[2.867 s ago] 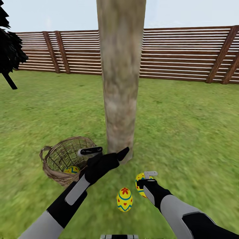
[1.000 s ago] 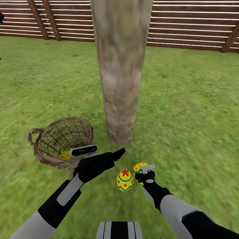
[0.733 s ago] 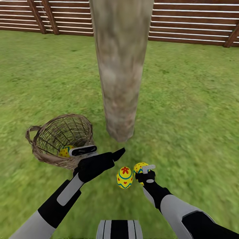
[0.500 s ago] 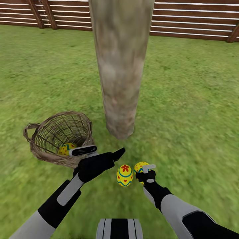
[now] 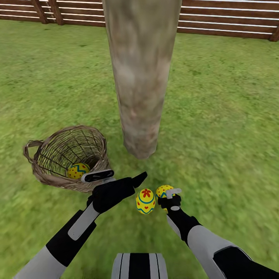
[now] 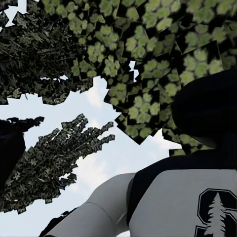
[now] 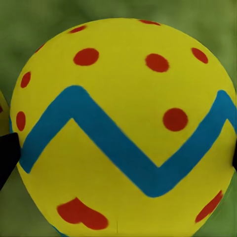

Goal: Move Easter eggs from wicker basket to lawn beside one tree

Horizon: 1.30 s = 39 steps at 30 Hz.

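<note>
The tree (image 5: 141,85) shows as a thick pale trunk rising from the lawn (image 5: 224,116) at the middle of the head view. Left of its foot the wicker basket (image 5: 44,170) lies tilted, with one Easter egg (image 5: 78,169) inside. A second egg (image 5: 145,201), marked with a red flower, stands on the grass just in front of the trunk. Right beside it my right gripper (image 5: 167,196) is shut on the third egg (image 5: 162,190) (image 7: 123,128), one dark fingertip (image 7: 6,155) at its side. My left gripper (image 5: 118,177) hovers open and empty beside the basket's rim.
A brown slatted fence (image 5: 232,23) closes the garden at the back. Open grass stretches to the right of the trunk and behind the basket. The left wrist view looks up at leafy crowns (image 6: 163,54), sky and my own trunk (image 6: 197,202).
The whole head view has shifted: the camera tilted down and came nearer, so trunk, basket and the egg on the grass sit higher in the view. Both arms hold their pose; right gripper keeps its egg.
</note>
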### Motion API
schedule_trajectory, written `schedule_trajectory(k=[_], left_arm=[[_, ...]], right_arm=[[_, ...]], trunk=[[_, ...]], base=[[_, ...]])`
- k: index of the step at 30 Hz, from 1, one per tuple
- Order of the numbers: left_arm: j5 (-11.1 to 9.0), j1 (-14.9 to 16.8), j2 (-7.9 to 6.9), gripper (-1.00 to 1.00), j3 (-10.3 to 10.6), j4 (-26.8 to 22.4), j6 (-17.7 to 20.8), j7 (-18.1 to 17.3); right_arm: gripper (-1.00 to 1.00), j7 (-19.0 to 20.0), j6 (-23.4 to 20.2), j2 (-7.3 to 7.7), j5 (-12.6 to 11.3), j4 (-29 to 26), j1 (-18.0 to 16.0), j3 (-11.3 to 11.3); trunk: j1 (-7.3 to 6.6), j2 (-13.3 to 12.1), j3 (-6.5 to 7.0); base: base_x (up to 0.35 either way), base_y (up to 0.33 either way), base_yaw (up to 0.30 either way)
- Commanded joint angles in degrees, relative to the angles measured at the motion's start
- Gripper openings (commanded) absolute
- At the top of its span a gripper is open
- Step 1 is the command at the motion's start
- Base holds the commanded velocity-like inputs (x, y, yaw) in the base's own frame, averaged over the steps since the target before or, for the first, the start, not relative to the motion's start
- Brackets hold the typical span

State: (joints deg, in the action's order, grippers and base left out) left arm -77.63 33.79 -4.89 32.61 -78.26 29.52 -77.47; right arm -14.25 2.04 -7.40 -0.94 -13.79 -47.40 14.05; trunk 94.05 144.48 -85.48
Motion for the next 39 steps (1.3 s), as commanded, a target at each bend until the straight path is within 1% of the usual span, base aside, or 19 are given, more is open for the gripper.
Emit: schedule_trajectory(k=[1, 9, 10, 16, 19, 21, 23, 39], left_arm=[[-0.5, 0.1, -0.09, 1.0, 0.2, 0.1, 0.6, -0.1], [-0.7, 0.0, -0.03, 1.0, 0.2, 0.2, 0.5, -0.1], [-0.7, 0.0, -0.03, 1.0, 0.2, 0.2, 0.5, 0.0], [-0.7, 0.0, -0.03, 1.0, 0.2, 0.3, 0.5, -0.1], [-0.4, 0.0, 0.24, 1.0, 0.2, -0.1, 0.5, 0.0], [-0.3, 0.0, 1.19, 1.0, 0.2, -0.2, 0.6, 0.0], [-0.3, 0.0, 1.44, 1.0, 0.2, 0.0, 0.6, 0.0], [-0.3, 0.0, 1.47, 1.0, 0.3, 0.0, 0.6, 0.0]], right_arm=[[-1.0, -0.1, 0.2, 0.02, -1.0, 2.7, 0.0, 0.2], [-1.0, 0.0, 0.2, -0.01, -1.0, 2.8, 0.0, 0.2], [1.0, 0.0, 0.2, 0.01, -1.0, 2.8, 0.0, 0.2], [1.0, 0.0, 0.1, 0.02, -1.0, 2.9, 0.0, 0.2], [1.0, 0.0, 0.1, 0.02, -1.1, 2.9, 0.0, 0.1], [1.0, 0.0, 0.1, 0.02, -1.1, 2.9, 0.0, 0.1], [1.0, 0.1, 0.1, 0.02, -1.1, 2.9, 0.0, 0.1], [1.0, 0.3, 0.1, 0.01, -1.1, 2.9, 0.0, 0.1]], trunk=[[0.02, 0.0, -0.03], [0.02, 0.0, -0.03], [0.02, 0.0, -0.03], [0.02, 0.0, -0.03], [-0.06, 0.0, 0.63], [-0.11, -0.1, 1.07], [-0.16, -0.1, 1.52], [-0.57, -0.3, 5.06]], base=[[0.0, 0.0, 0.0], [0.0, 0.0, 0.0], [0.0, 0.0, 0.0], [0.0, 0.0, 0.0], [0.0, 0.0, 0.0], [0.0, 0.0, 0.0], [0.0, 0.0, 0.0], [0.0, 0.0, 0.0]])
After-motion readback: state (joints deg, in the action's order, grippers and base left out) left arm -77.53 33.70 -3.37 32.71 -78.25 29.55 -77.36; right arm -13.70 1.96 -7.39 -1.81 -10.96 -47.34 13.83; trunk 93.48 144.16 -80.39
